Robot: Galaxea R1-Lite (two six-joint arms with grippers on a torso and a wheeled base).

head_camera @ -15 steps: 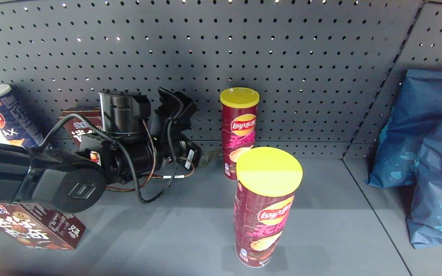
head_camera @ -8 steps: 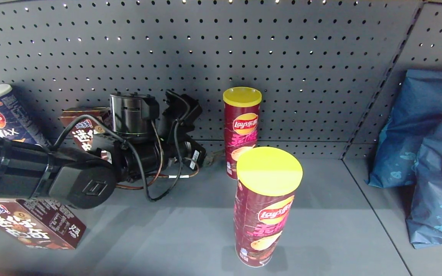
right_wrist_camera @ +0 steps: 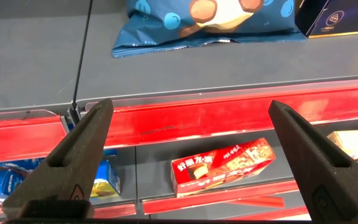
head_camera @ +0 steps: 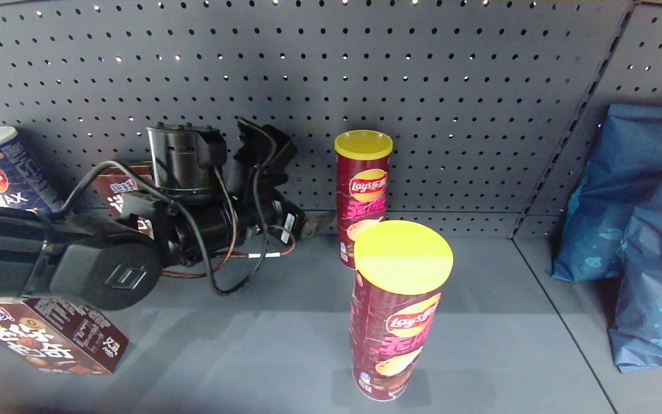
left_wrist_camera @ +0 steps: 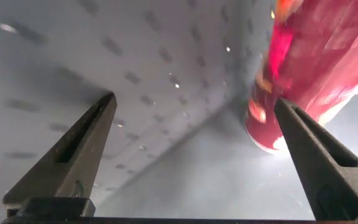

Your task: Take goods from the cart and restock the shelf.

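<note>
Two red chip cans are standing upright on the shelf (head_camera: 285,345): rear can (head_camera: 362,195) against the pegboard (head_camera: 423,86), front can (head_camera: 397,322) nearer the edge. Left gripper (left_wrist_camera: 194,99) is hovering just beside the rear can, spread wide, empty. Right gripper (right_wrist_camera: 190,104) is gaping too, holding nothing. Two blue bags (head_camera: 624,190) are sitting at the right; two brown boxes (head_camera: 49,339) and one blue can (head_camera: 6,172) at the left.

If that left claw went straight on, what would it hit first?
The left gripper would probably meet the pegboard wall, seen between its fingers; one finger may clip the rear red can first, depth being unclear.
</note>
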